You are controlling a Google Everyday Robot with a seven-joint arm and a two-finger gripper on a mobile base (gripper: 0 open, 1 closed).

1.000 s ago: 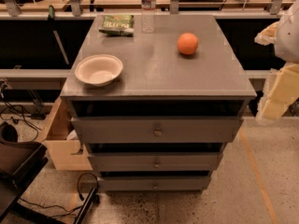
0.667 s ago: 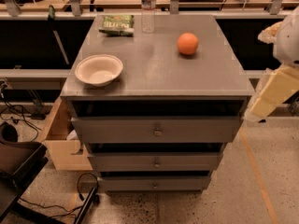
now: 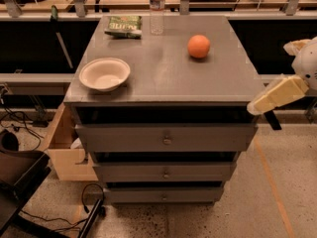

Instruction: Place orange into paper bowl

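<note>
The orange (image 3: 198, 46) is seen loose at the bench's (image 3: 163, 81) far right, well apart from the front-left paper bowl (image 3: 104, 74), and the gripper (image 3: 263, 104) is held off the right edge, presumably pre-reach, its jaws wide open.

- The end effector (image 3: 270, 99) hangs at the right, just beside the desk's (image 3: 163, 78) front corner. Its arm is cut off by the right edge.
- The bottle (image 3: 157, 11) has its top cut off at the top edge.
- The words on the green bag (image 3: 124, 26) are too blurry to read.
- The wooden box (image 3: 62, 148) is partly hidden behind the desk.
</note>
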